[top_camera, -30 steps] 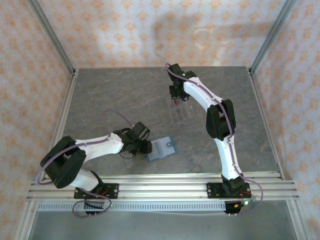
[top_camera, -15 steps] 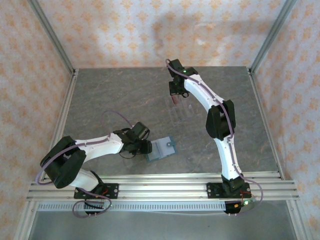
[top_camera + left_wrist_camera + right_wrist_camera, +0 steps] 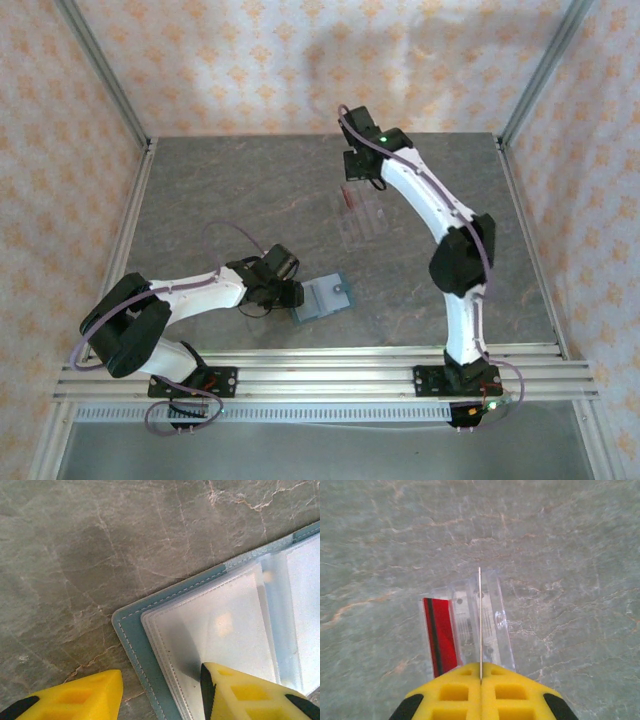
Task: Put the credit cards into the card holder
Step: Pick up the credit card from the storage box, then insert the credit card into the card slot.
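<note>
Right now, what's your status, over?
Right fingers shut on card, edge-on over clear rack. Left fingers open, one on open card holder. Red card at rack.

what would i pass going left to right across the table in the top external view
left fingers → card holder → clear rack; the right fingers, shut on a card, overlap the rack, so they are left out

Soft, even light — faint shadows, one pale glare spot on the card holder.
</note>
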Controlling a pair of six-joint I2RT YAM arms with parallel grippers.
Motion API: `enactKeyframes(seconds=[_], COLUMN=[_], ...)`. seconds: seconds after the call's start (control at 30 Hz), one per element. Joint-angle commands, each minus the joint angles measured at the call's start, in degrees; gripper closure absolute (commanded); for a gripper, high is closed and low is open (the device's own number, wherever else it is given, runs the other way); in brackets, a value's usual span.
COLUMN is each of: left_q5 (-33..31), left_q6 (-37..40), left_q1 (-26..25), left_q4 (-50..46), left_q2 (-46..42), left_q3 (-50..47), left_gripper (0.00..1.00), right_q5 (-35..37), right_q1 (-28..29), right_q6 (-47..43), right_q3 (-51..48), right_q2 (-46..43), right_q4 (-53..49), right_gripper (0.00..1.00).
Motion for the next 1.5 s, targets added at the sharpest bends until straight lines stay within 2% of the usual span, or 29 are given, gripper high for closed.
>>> enactKeyframes(seconds=[0.0, 0.17, 0.3, 0.57, 0.67, 0.93, 1.13, 1.47], left_q5=[-2.99, -3.39, -3.65, -5.42, -5.67, -6.01, -6.09, -6.53], left_q6=[1.49, 1.83, 1.75, 1.66, 1.66, 1.27, 1.13, 1.23], left_q1=[-0.51, -0.47, -0.53, -0.73, -0.77, -0.98, -0.96, -0.99], left_q4=[-4.30, -4.43, -4.01, -4.00, -4.34, -4.44, -4.70, -5.36], left_q2=[-0.57, -0.35, -0.86, -2.88, -3.04, -2.25, -2.25, -2.25], left_q3=[-0.19, 0.06, -0.83, -3.33, -3.43, -3.35, -3.31, -3.08], left_gripper=[0.57, 0.58, 0.58, 0.59, 0.59, 0.60, 0.60, 0.60], right_q5=[0.70, -17.01, -30.36, -43.13, -44.91, -45.53, -44.87, -45.21], right_q1=[2.18, 3.57, 4.54, 7.08, 8.41, 11.39, 11.57, 11.65], right_q6=[0.74, 3.79, 8.47, 21.75, 25.85, 31.26, 31.35, 33.37], right_q3=[-8.54, -33.56, -52.92, -78.30, -83.45, -88.59, -90.02, -92.06], right_q2=[-10.16, -25.50, -33.57, -36.76, -35.25, -28.27, -22.34, -18.79], right_q4=[4.71, 19.62, 34.68, 68.13, 78.74, 94.21, 99.00, 104.56], right_gripper=[1.00, 1.00, 1.00, 1.00, 1.00, 1.00, 1.00, 1.00])
